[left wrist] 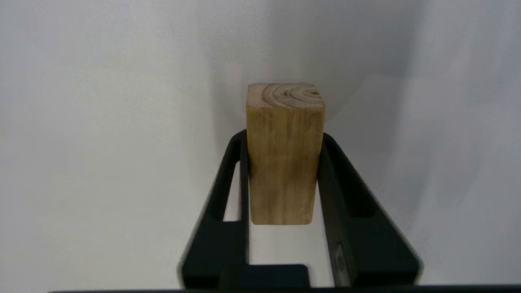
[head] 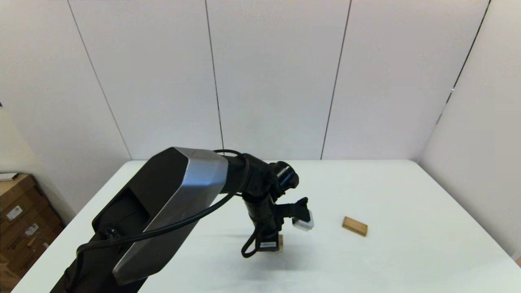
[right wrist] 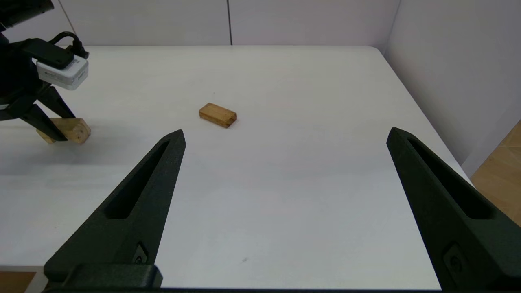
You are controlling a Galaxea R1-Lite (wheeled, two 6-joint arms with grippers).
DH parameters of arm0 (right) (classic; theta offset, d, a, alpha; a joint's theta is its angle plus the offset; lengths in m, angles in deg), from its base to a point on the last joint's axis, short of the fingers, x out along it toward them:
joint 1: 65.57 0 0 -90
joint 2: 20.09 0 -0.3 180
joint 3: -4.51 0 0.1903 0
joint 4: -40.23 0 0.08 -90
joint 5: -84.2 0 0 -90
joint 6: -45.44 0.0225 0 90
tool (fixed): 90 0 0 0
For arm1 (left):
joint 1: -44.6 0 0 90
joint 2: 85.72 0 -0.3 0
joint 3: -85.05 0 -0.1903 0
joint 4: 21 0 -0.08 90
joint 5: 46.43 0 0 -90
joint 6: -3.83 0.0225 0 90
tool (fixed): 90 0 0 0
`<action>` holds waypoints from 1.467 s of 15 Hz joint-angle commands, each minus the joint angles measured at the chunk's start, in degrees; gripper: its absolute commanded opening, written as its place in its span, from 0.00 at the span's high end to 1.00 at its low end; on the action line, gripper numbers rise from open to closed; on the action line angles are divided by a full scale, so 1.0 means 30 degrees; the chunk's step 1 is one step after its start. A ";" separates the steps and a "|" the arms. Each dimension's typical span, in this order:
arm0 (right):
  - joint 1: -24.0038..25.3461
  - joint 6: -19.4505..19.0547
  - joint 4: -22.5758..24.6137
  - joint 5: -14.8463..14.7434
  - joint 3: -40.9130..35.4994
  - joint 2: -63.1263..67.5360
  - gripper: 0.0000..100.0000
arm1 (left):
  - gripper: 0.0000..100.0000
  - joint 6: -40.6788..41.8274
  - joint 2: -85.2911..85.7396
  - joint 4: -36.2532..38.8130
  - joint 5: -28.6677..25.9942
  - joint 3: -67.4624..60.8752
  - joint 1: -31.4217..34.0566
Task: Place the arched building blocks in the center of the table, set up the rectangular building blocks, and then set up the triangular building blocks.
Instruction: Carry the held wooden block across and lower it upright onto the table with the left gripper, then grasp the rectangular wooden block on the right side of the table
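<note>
My left tool clamped on arched block, low at worktop centre; release pending. Rectangular block flat, to its right, not set up. Triangular block unseen. Right tool open, idle.

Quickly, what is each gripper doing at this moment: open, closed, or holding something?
Left gripper: shut on the arched block at the table.
Right gripper: open, holding nothing.

The left arm is black with a brushed silver panel and a looping black cable. A white module sits at its wrist. Each gripper has 2 long black slotted fingers.
</note>
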 commanded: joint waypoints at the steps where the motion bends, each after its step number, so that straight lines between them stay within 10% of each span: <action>1: 0.0002 0.0000 -0.0005 -0.0005 0.0002 -0.0037 0.00 | 0.00 0.0063 0.0074 -0.0048 -0.0010 0.0029 -0.0001; 9: 0.0002 0.0000 -0.0005 -0.0005 0.0002 -0.0037 0.00 | 0.00 -0.0406 0.1890 -0.0283 -0.0010 0.0029 0.0966; 22: 0.0002 0.0000 -0.0005 -0.0005 0.0002 -0.0037 0.00 | 0.00 -1.0250 1.7241 -0.3681 0.0253 -0.3633 0.7470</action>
